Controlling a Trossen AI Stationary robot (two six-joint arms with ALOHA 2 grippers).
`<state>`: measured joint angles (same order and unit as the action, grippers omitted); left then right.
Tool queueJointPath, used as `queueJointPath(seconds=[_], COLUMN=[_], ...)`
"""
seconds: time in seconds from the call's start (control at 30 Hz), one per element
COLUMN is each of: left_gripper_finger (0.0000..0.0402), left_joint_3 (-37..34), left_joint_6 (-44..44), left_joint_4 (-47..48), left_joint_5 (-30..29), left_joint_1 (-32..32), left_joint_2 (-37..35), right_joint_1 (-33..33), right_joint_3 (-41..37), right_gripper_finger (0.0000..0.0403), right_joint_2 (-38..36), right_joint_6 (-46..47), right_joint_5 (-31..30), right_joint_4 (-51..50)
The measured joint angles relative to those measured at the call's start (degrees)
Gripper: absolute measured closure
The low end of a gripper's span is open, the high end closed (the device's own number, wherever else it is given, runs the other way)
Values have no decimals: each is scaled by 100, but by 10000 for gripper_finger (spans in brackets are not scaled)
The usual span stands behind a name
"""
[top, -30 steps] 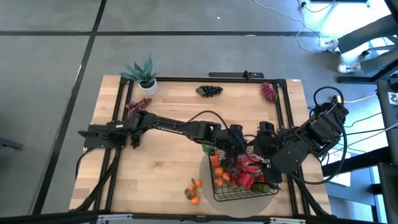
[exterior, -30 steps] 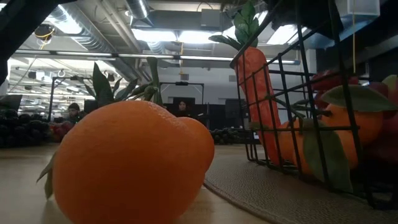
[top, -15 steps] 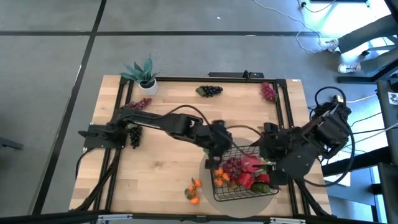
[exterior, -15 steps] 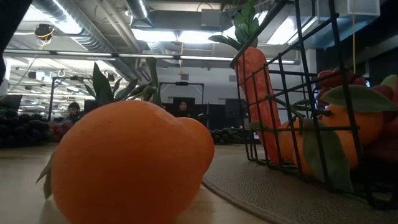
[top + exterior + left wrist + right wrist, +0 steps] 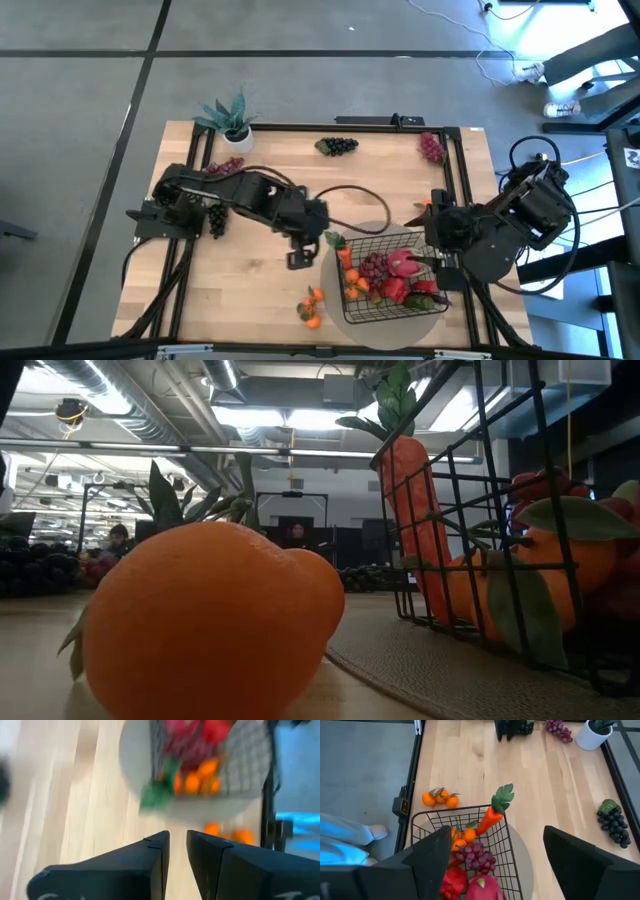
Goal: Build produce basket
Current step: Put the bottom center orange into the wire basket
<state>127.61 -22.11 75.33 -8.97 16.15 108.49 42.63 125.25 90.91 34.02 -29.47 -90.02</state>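
Note:
The black wire basket stands on a round grey mat at the near right. In it lie a carrot, purple grapes, a pink dragon fruit, red peppers and small oranges. My left gripper hangs above the bare table just left of the basket, its fingers a narrow gap apart with nothing between them. My right gripper hovers wide open above the basket's right side, empty.
Loose oranges lie near the front edge, left of the mat. Dark grapes and red grapes lie at the far edge, and purple grapes lie at the far left beside a potted plant.
My left gripper has drawn back from over the basket toward the table's left, rising and rolling its wrist as it went. The produce in the basket lies unmoved and now shows uncovered.

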Motion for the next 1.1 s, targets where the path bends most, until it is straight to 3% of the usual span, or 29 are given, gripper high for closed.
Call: queueJointPath(seconds=[0.23,0.53,0.8,1.1], left_gripper_finger=[346,347,347,347], left_joint_3=[7,-4,-2,-4], left_joint_6=[-1777,-2099,-981,210], left_joint_4=[1294,1398,1140,600], left_joint_5=[97,353,331,328], left_joint_1=[307,879,1316,1558], left_joint_2=[-114,14,587,1410], right_joint_1=[0,0,-2,0], right_joint_3=[0,0,0,0], right_gripper_finger=[104,104,104,104], right_joint_2=[4,7,7,7], right_joint_6=[14,-155,-297,-323], right_joint_5=[-66,-87,408,531], right_joint_4=[0,0,0,0])
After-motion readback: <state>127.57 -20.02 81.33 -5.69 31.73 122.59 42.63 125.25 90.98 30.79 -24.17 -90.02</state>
